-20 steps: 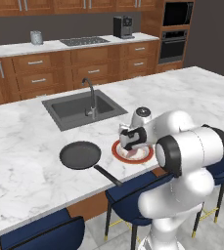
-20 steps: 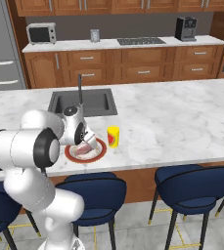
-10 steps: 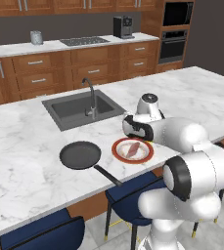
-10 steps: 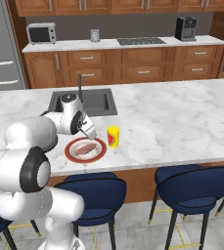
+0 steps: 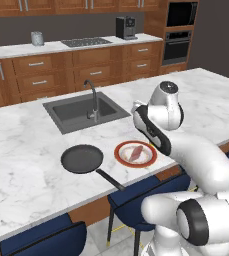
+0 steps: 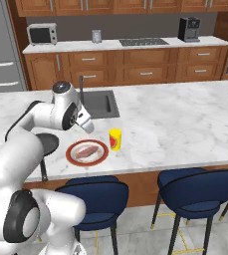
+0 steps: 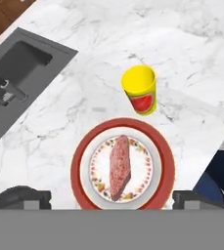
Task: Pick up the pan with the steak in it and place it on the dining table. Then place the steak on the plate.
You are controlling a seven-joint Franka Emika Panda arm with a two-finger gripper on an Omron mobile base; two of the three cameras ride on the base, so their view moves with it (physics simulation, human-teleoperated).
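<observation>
Steak (image 7: pixel 120 168) lies flat on the plate (image 7: pixel 84 141) near the tabletop's (image 5: pixel 26 165) front edge, empty pan (image 5: pixel 82 159) just beside; tool (image 7: pixel 111 197) spread, holding nothing; meat looks soft, floppy, slick, so any regrip should pinch across its narrow middle.

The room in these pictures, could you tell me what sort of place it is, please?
It looks like a rendered home kitchen. A marble-topped island holds an inset sink with a tap. Behind it runs a wooden wall counter with a cooktop, and a microwave stands at its far end. Blue chairs line the island.
</observation>
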